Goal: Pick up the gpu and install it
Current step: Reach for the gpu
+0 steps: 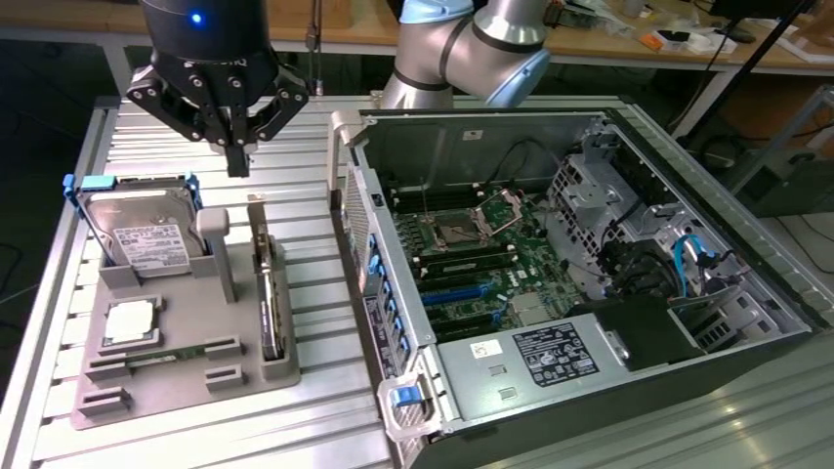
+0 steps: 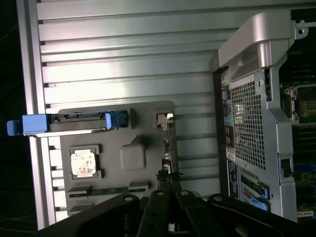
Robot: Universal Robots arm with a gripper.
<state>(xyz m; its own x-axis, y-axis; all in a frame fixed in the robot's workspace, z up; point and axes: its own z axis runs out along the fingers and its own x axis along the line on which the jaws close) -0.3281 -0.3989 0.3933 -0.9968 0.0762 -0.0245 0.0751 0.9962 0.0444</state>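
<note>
Exterior view: the gripper (image 1: 236, 164) is squeezed shut and empty, near the gpu's (image 1: 270, 293) far end. The gpu stands on edge, lengthwise along the tray's (image 1: 163, 376) side by the computer (image 1: 456, 147).

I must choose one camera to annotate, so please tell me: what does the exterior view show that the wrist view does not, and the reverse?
The exterior view adds the arm's silver elbow, the labelled power supply and blue cables inside the case. The wrist view adds the case's perforated rear panel, face-on. Both share the gripper, shut, the gray tray, the gpu standing edge-on in it and the blue-framed hard drive.
</note>
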